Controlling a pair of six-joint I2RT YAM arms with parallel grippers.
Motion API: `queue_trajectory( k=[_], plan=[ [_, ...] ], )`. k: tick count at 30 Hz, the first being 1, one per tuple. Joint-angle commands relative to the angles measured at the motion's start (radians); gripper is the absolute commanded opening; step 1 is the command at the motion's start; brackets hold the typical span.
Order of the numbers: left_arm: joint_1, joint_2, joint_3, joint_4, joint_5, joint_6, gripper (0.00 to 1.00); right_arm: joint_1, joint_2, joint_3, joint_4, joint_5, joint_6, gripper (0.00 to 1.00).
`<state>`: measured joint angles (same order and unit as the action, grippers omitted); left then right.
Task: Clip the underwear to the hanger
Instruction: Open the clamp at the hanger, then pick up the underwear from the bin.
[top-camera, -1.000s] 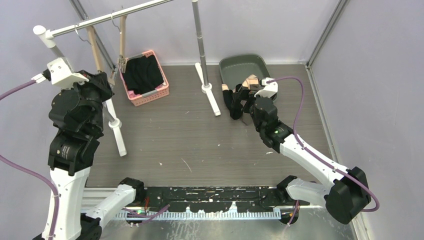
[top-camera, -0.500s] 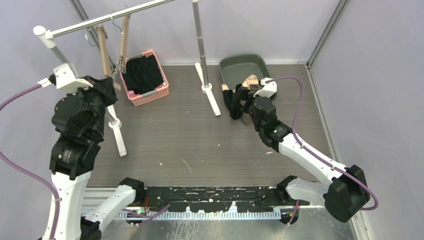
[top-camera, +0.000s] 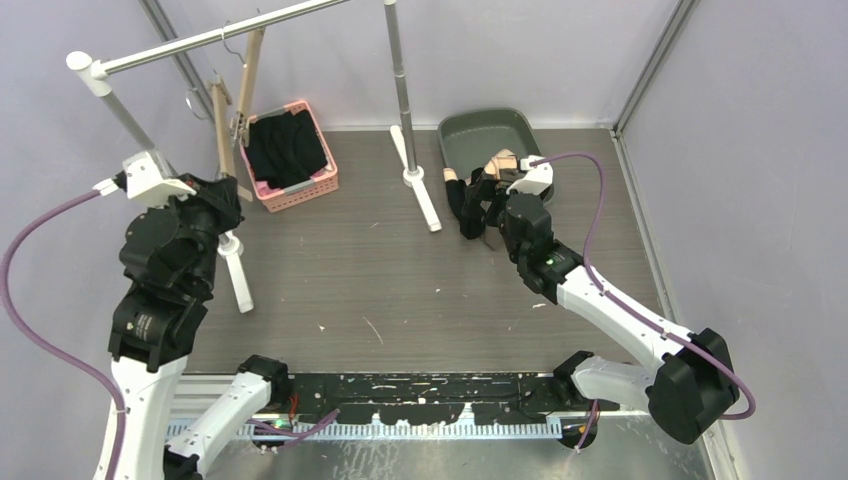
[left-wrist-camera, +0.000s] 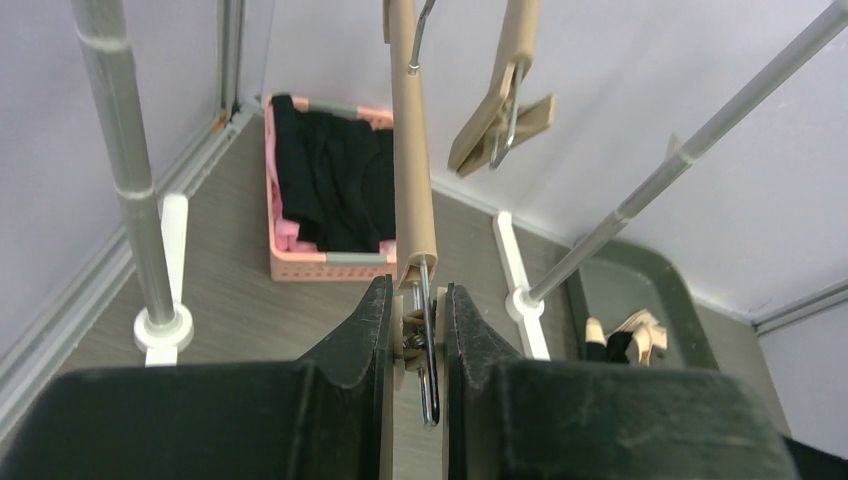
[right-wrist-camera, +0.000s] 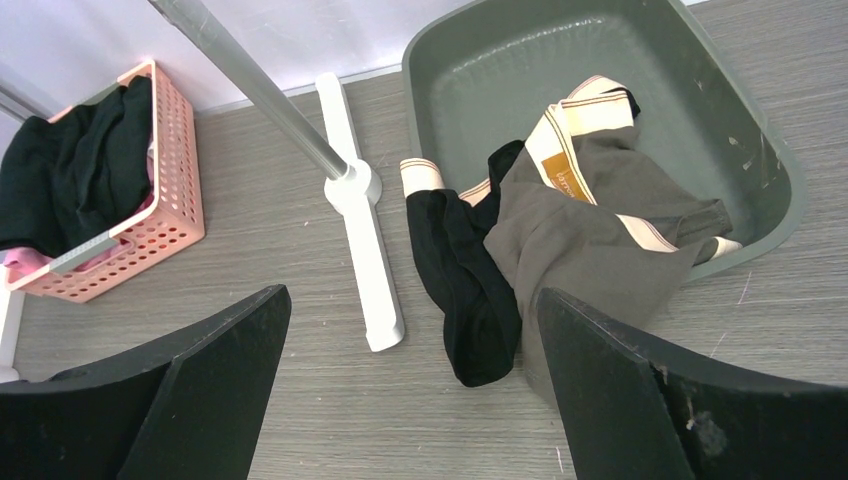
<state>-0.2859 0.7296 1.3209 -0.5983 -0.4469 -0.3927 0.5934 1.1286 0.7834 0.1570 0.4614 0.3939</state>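
Note:
A wooden hanger (top-camera: 222, 115) hangs from the rail (top-camera: 200, 40) at the back left. My left gripper (top-camera: 226, 186) is shut on the spring clip (left-wrist-camera: 416, 322) at the lower end of another hanger's bar (left-wrist-camera: 407, 160); the hanger's other clip (left-wrist-camera: 503, 118) hangs free above. Grey underwear (right-wrist-camera: 585, 225) with a cream waistband and black underwear (right-wrist-camera: 465, 275) drape over the near rim of a grey tray (right-wrist-camera: 500, 60). My right gripper (right-wrist-camera: 412, 295) is open and empty, well above the table just in front of them; it also shows in the top view (top-camera: 484, 205).
A pink basket (top-camera: 292, 150) of black clothes stands at the back left. The rack's white feet (right-wrist-camera: 358, 230) and posts (top-camera: 398, 80) stand between basket and tray, with another foot (top-camera: 235, 265) near my left arm. Walls close in on all sides.
My left arm has moved right and lower with the hanger's clip in its jaws, and the hanger, off the rail, has moved with it. The right arm has barely moved.

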Motion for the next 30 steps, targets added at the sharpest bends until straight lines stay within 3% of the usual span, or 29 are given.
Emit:
queue_trajectory(
  k=[1, 13, 23, 30],
  plan=[
    [-0.001, -0.03, -0.057, 0.04, 0.01, -0.046, 0.0, -0.004, -0.001, 0.011, 0.051, 0.005, -0.006, 1.0],
    [-0.001, -0.126, -0.306, 0.124, 0.091, -0.149, 0.0, -0.006, 0.001, 0.014, 0.046, 0.011, -0.01, 1.0],
    [-0.001, -0.223, -0.523, 0.314, 0.261, -0.243, 0.0, -0.009, -0.014, 0.015, 0.028, 0.03, -0.02, 1.0],
    [-0.002, -0.193, -0.659, 0.47, 0.412, -0.346, 0.0, -0.027, 0.012, 0.088, -0.129, 0.118, -0.031, 1.0]
  ],
)
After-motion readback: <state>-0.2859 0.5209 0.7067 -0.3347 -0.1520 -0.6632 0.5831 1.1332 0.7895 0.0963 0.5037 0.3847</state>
